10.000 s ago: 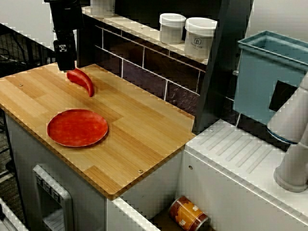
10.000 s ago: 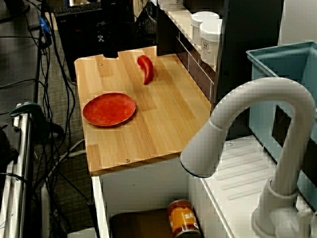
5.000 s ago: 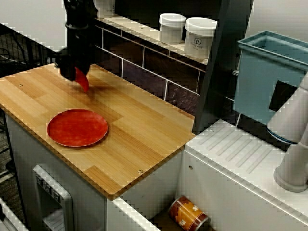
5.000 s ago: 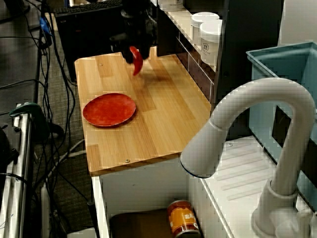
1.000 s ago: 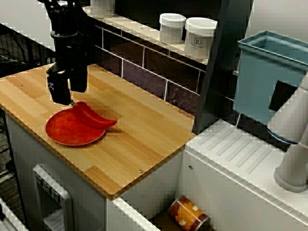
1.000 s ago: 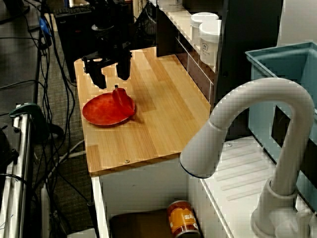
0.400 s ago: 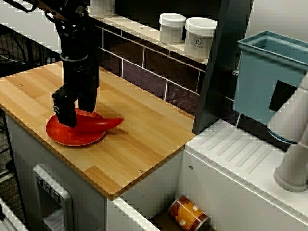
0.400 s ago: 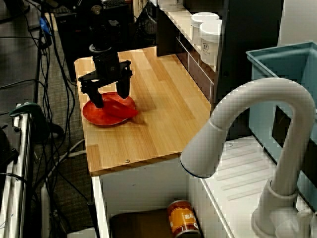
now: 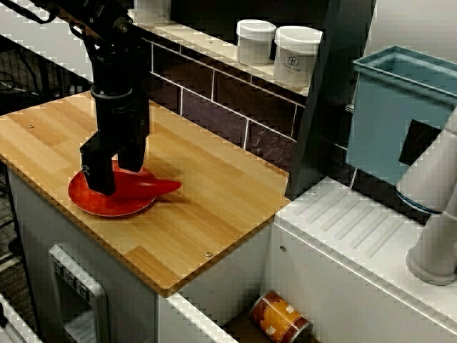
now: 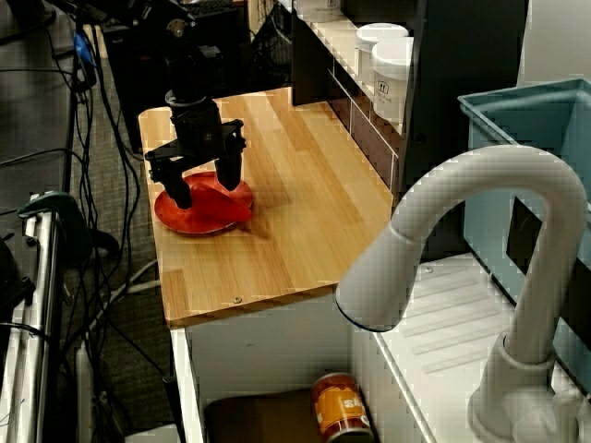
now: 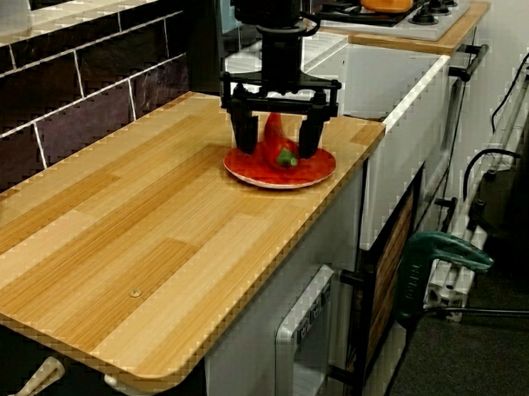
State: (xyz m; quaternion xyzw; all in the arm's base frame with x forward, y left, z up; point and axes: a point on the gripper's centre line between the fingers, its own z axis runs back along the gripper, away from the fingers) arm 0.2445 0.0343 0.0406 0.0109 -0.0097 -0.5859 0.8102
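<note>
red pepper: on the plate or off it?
On. The red pepper lies on the red plate, its pointed tip overhanging the rim onto the wooden counter; the open tool straddles it.

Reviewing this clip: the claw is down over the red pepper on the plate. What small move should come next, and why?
Probably a straight lift of the claw, up and clear of the plate. It stands open astride the red pepper without pinching it, and the pepper lies on the red plate with its tip past the rim. A sideways exit might drag the pepper off.
</note>
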